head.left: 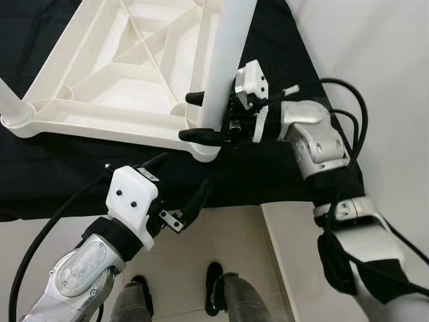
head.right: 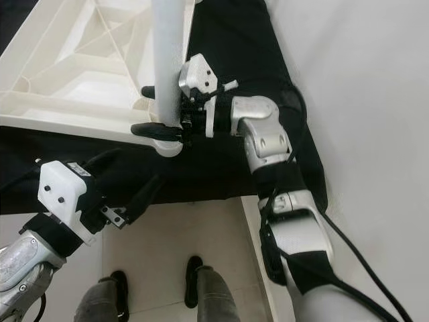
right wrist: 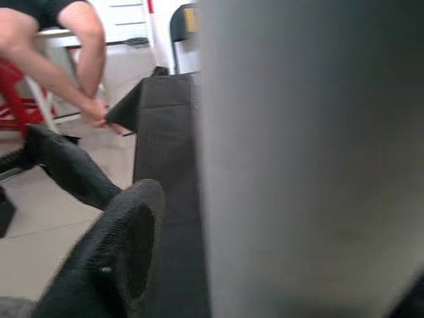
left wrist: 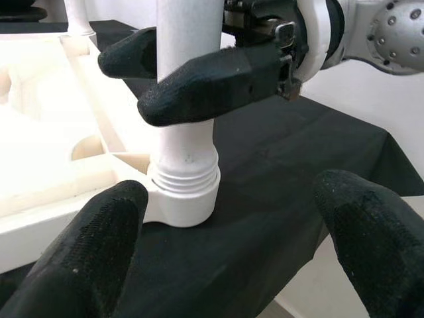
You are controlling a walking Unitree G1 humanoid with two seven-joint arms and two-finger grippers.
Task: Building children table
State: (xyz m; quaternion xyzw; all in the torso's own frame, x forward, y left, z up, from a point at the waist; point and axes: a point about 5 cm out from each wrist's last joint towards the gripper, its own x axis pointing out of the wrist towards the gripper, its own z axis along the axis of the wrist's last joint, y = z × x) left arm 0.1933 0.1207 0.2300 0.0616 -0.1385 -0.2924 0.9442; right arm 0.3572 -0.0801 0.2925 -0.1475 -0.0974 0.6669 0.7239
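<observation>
white kids' tabletop [head.left: 100,80] flipped upside down on the black cloth [head.left: 268,168], right gripper [head.left: 201,117] open round the table leg [head.left: 224,60] standing in its near corner socket, left gripper [head.left: 184,184] hovering released just inside the cloth's front edge

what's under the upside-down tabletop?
A black cloth lies under the white tabletop and spreads past its edges. What the cloth covers is hidden. The right end effector has its open fingers round the leg in the corner socket.

No readable text, label, brand, number or sign appears on anything in these views.
</observation>
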